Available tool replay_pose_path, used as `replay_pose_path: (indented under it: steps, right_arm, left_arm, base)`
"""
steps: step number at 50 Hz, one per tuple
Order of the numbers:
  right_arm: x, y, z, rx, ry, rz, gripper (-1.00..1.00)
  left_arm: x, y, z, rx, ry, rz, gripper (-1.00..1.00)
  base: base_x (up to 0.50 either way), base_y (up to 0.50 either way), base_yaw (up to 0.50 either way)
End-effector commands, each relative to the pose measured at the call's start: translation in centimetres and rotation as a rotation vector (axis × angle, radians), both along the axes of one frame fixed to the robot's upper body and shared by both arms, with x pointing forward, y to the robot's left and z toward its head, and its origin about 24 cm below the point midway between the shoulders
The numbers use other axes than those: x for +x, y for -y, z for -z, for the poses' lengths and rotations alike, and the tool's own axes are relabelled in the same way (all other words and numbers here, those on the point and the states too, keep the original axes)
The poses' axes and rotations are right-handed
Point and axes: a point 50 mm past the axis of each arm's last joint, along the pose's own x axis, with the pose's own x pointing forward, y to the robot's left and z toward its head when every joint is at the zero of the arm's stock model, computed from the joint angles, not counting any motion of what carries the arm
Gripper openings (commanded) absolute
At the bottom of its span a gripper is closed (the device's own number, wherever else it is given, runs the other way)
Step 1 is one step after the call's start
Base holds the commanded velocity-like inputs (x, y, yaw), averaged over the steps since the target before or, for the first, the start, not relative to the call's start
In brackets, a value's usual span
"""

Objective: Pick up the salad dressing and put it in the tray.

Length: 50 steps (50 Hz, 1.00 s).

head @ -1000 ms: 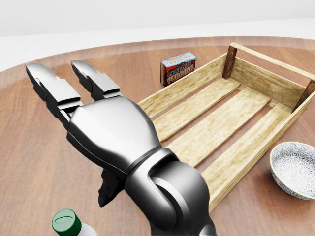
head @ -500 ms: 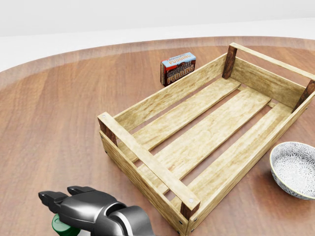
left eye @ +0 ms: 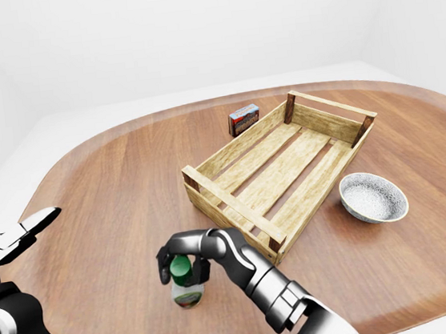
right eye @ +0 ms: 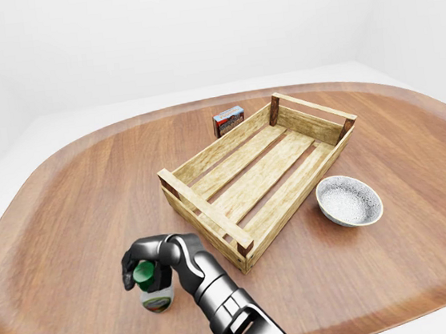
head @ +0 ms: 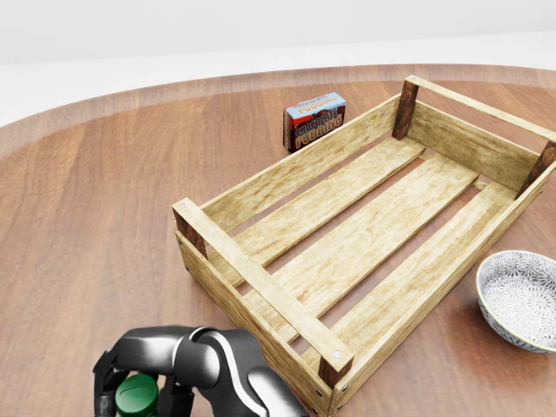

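Observation:
The salad dressing (left eye: 187, 293) is a small bottle with a green cap (head: 136, 395), standing upright on the wooden table at the lower left of the eye views. My right hand (left eye: 182, 260) reaches in from the bottom edge, and its fingers (left eye: 163, 264) curl round the bottle's neck and cap from above. The wooden slatted tray (left eye: 231, 206) lies just right of the bottle, with nothing in it. At the left edge of the left-eye view my left hand (left eye: 21, 234) hovers with its fingers stretched out, holding nothing.
A chocolate pudding box (left eye: 243, 119) stands beyond the tray's far long side. A patterned grey bowl (left eye: 373, 197) sits to the right of the tray. The round table's edge (left eye: 68, 152) curves along the left and top.
My right hand has dropped from high over the table to the bottle at the head view's bottom left. Its fingers now curl round the green cap. The bottle has shifted a little to the right.

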Motion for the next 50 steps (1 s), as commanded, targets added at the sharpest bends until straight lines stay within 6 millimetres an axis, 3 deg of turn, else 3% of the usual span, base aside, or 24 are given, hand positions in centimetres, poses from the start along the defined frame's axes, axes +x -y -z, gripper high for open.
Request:
replay_pose_path:
  steps: [1, 24, 29, 34, 39, 50]
  right_arm:
    - [0.0, 0.5, 1.8, -0.072, -0.1, -0.025, -1.0]
    - [1.5, 1.1, -0.8, -0.02, -0.003, 0.019, -1.0]
    - [2.2, 1.1, -3.4, 0.034, 0.073, 0.057, -1.0]
    - [3.1, 0.7, -9.1, 0.155, 0.231, 0.07, -1.0]
    - [2.7, 0.2, -12.7, 0.234, 0.35, 0.044, -1.0]
    - [2.2, -0.1, -16.6, 0.286, 0.489, 0.013, -1.0]
  left_arm:
    - [0.0, 0.2, -0.1, 0.004, 0.006, 0.007, 1.0]
    - [0.0, 0.3, -0.1, 0.007, 0.006, 0.009, 1.0]
    - [0.1, 0.4, -0.1, 0.009, 0.003, 0.011, 1.0]
    - [0.1, 0.4, 0.0, 0.011, -0.001, 0.012, 1.0]
    - [0.0, 0.5, -0.2, 0.016, 0.007, 0.013, 1.0]
    - [0.1, 0.5, -0.1, 0.016, 0.001, 0.014, 1.0]
  base:
    - [0.0, 0.0, 0.0]
    - [0.0, 0.0, 0.0]
    - [0.0, 0.0, 0.0]
    - [0.0, 0.0, 0.0]
    - [0.0, 0.0, 0.0]
    - [0.0, 0.0, 0.0]
